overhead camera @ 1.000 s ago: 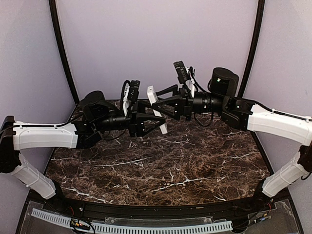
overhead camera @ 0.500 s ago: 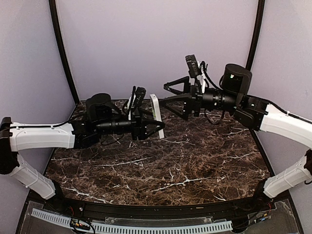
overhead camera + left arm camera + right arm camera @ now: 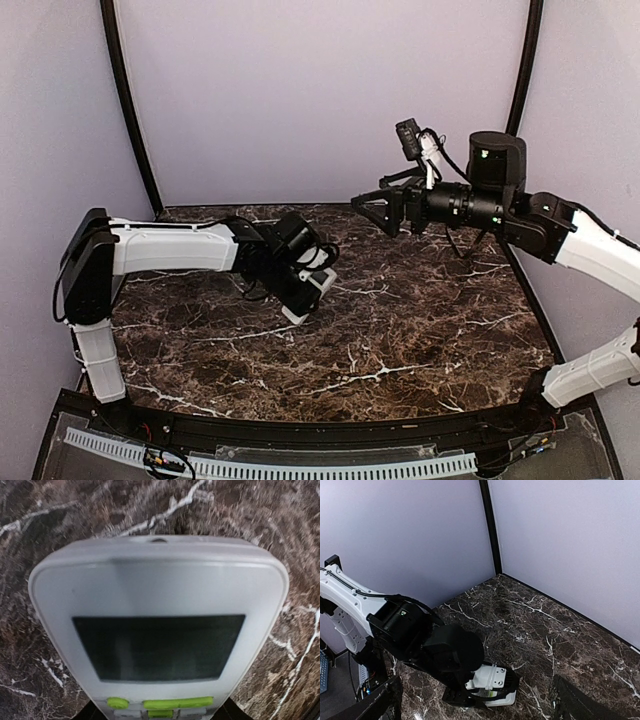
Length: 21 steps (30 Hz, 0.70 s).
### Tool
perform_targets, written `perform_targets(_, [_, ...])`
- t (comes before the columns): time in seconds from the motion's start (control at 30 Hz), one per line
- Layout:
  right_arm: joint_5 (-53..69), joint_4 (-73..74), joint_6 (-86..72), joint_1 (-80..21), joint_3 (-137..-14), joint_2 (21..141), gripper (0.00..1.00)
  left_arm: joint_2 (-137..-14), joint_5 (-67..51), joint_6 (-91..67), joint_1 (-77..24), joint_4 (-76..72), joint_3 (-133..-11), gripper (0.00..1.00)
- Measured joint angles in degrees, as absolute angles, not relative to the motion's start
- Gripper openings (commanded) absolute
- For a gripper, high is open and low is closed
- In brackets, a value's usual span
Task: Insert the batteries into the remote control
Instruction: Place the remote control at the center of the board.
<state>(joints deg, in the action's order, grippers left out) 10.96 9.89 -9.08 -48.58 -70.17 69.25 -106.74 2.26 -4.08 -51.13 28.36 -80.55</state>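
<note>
The remote control is a white handset with a dark display and green buttons, and it fills the left wrist view. My left gripper points down and is shut on its lower end, holding it low at the marble table. I cannot tell whether it touches the table. Its white edge shows under the left wrist in the right wrist view. My right gripper is open and empty, raised at the back right, apart from the remote. It also shows in the right wrist view. No batteries are in view.
Purple walls with black corner posts close in the back and sides. The left arm stretches across the left half of the table. A perforated white strip runs along the near edge.
My left arm has swung down and turned the remote from upright in the air to low at the table. My right gripper has let go of it and pulled back to the right.
</note>
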Motion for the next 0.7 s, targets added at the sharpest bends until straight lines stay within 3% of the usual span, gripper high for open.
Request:
perform_targets(0.23, [10.20, 12.23, -9.32, -48.58, -70.17, 69.30, 0.99, -119.96, 0.95, -0.27, -51.11, 42.61, -89.65, 0.41])
perform_targets(0.63, [9.34, 13.85, -9.30, -48.38, -70.22, 69.34, 0.99, -123.15, -1.74, 3.51, -51.22, 48.18, -93.51, 0.97])
perform_targets(0.7, [8.84, 14.28, -9.37, -48.21, -70.61, 69.73, 0.99, -123.02, -2.15, 3.77, -51.29, 47.70, -93.49, 0.99])
